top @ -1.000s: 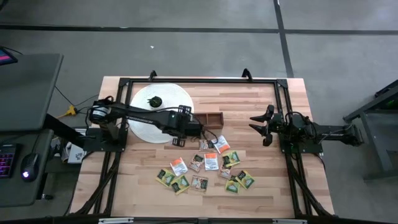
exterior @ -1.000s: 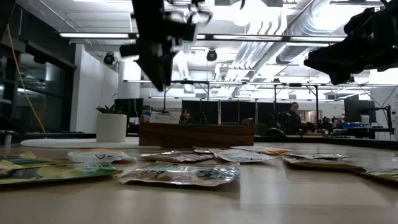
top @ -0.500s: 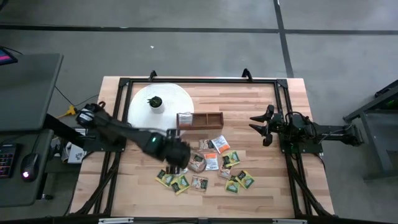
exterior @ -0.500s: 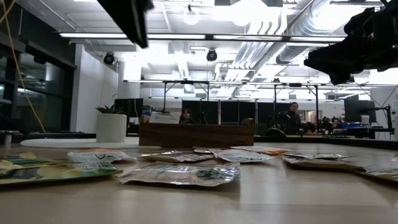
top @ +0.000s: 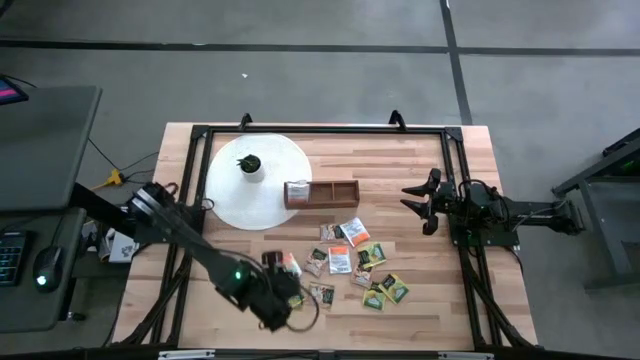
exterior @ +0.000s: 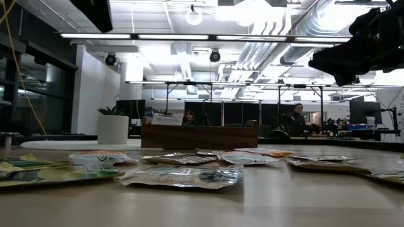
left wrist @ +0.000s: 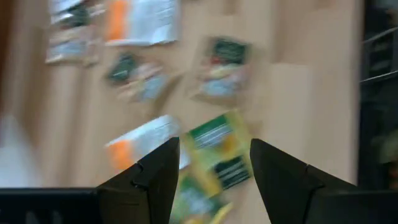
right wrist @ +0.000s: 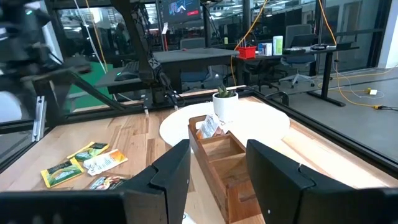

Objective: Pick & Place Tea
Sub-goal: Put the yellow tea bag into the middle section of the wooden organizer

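Left pincer (left wrist: 214, 177) released, empty, above the sachets (top: 345, 258).
Centre your jaws over the green-and-yellow sachet (left wrist: 217, 155); descend squarely; right pincer (top: 418, 205) waits, parted.

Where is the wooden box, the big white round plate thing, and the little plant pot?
wooden box (top: 322, 192), high view, on its middle compartment.
white round disc (top: 232, 198), high view, on its bare surface.
small potted plant (right wrist: 224, 103), right wrist view, on the white pot.
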`<act>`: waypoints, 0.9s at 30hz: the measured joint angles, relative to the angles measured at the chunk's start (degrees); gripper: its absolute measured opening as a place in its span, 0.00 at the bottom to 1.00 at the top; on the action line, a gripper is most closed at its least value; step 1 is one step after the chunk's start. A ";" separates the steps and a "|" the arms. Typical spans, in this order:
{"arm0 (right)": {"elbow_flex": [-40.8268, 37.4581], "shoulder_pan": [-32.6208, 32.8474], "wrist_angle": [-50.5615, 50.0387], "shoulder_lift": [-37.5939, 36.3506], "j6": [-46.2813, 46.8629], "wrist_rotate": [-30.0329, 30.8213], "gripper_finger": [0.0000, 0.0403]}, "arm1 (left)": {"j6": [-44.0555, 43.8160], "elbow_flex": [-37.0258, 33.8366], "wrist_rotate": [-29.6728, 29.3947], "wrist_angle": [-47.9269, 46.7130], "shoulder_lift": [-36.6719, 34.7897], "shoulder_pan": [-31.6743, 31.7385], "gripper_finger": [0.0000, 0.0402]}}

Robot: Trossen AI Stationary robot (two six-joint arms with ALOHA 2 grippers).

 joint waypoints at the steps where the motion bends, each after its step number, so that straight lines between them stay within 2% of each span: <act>1: 0.01 -0.01 0.05 0.00 0.00 -0.01 0.38 | -0.30 0.02 0.43 2.68 1.13 -0.34 0.48; 4: -0.01 0.00 0.05 0.00 0.00 0.00 0.38 | -5.86 -0.02 -0.13 5.22 3.53 -1.44 0.48; 9: -0.01 0.00 0.04 0.02 0.00 0.00 0.38 | -27.20 -0.15 1.31 6.95 6.73 -3.26 0.48; 16: 0.00 0.00 0.05 0.02 0.00 0.00 0.38 | -60.79 0.08 -7.01 9.39 9.67 -7.76 0.48; 18: 0.00 -0.02 -0.01 0.02 0.00 0.00 0.38 | -63.43 -0.04 -7.18 9.55 10.75 -8.42 0.48; 21: -0.01 0.00 0.04 0.02 0.00 -0.02 0.38 | -64.21 -0.09 -3.69 14.65 11.39 -6.72 0.48; 25: 0.00 0.00 0.00 0.02 0.00 0.00 0.38 | -63.37 0.00 -11.22 16.14 11.80 -3.89 0.48; 27: -0.01 -0.02 0.03 0.02 0.00 0.00 0.38 | -62.86 0.00 -10.15 15.85 11.81 -3.16 0.48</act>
